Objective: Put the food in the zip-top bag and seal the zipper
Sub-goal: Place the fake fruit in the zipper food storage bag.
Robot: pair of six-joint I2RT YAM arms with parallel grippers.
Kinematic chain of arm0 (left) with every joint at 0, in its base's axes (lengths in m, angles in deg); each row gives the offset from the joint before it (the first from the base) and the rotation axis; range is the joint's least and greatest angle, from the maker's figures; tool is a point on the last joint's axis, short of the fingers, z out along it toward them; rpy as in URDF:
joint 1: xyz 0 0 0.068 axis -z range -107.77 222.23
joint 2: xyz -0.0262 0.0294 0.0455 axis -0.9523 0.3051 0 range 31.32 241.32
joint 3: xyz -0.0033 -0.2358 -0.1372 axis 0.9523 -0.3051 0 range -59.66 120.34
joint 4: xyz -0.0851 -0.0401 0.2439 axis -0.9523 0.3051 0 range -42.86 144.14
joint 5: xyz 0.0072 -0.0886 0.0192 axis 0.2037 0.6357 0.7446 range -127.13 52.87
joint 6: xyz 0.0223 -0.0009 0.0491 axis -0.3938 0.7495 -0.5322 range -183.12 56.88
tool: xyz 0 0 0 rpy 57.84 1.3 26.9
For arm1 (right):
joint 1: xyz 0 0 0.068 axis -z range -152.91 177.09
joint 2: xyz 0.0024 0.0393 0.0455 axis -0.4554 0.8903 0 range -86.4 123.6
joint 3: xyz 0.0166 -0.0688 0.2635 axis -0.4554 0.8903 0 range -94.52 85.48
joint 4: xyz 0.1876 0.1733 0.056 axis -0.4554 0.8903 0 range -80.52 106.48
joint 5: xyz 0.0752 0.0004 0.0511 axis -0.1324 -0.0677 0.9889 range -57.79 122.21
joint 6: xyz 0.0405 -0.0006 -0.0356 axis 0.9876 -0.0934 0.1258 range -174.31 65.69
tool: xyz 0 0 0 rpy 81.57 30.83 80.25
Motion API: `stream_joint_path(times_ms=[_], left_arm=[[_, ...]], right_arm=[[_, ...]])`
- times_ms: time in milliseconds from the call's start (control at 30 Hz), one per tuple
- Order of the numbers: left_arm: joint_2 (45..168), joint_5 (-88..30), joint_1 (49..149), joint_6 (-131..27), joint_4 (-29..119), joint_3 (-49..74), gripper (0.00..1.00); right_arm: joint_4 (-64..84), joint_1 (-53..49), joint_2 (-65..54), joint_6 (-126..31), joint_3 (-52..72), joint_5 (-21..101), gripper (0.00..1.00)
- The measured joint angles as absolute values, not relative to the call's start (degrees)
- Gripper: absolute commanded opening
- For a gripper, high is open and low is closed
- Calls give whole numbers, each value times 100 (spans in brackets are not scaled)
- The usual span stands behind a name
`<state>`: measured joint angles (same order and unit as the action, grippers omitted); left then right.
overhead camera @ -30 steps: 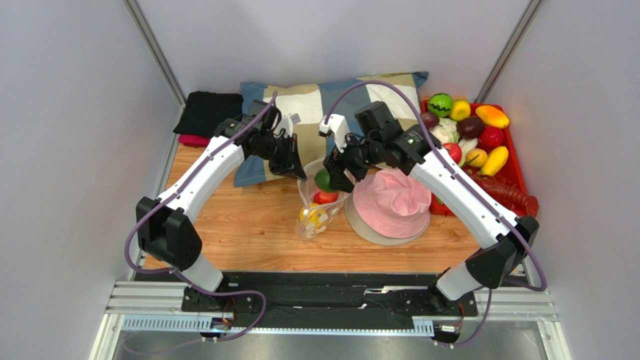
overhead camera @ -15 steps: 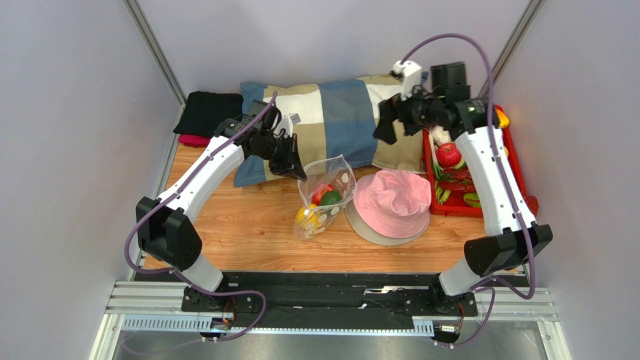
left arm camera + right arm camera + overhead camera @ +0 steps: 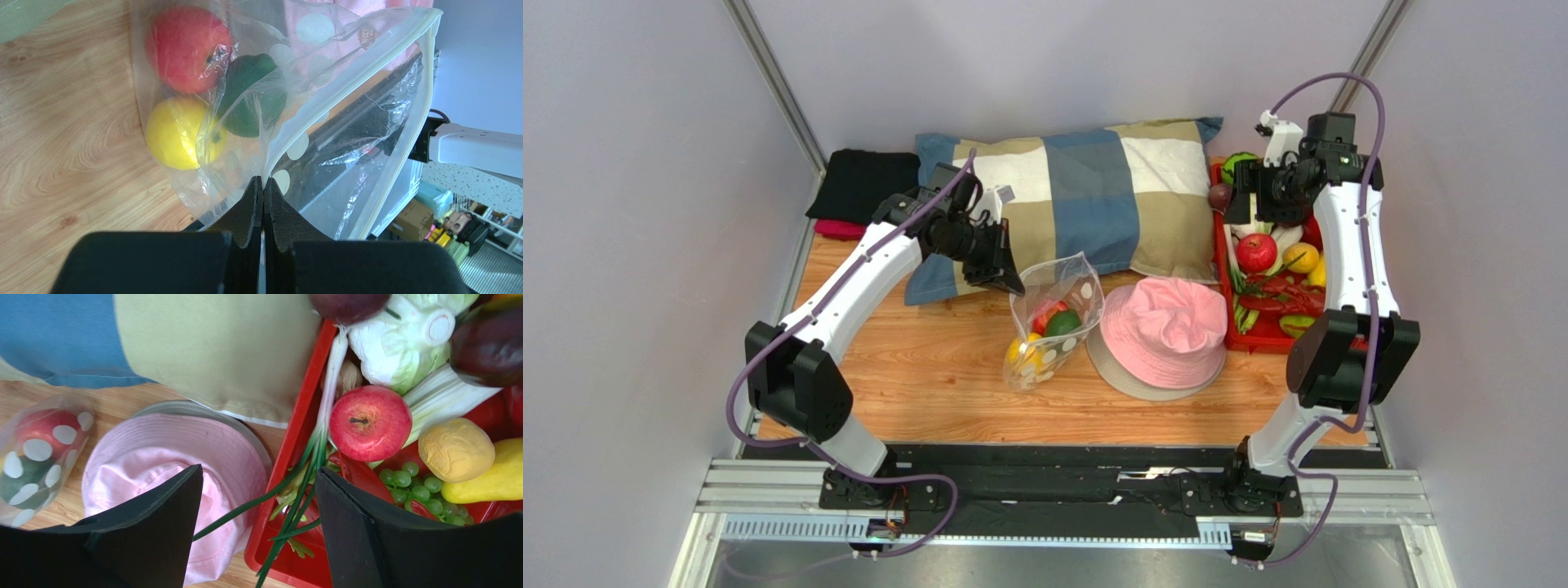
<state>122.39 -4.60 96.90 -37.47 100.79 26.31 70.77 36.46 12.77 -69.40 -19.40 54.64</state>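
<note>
My left pincer is pressed together on the rim of the bag, just left of the pink hat. It holds the mouth up and open so food can drop in. It seems to nip the zipper itself, though the fingers hide the exact spot. A red fruit, a yellow fruit and a green fruit lie inside. That arm reaches forward, wrist bent down. Right of the hat, my right pincer hangs spread and empty over the red tray, arm reared tall, well placed for the spring onion or the apple.
</note>
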Motion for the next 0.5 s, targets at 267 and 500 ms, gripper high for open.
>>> stream_joint_path(times_ms=[267,500], left_arm=[[12241,-458,9690,-3747,10053,2631,0],[12241,-460,9690,-3753,10050,2631,0]], right_arm=[[6758,3746,1767,-6932,-1645,5473,62],[6540,3744,2073,-6997,-1479,5561,75]])
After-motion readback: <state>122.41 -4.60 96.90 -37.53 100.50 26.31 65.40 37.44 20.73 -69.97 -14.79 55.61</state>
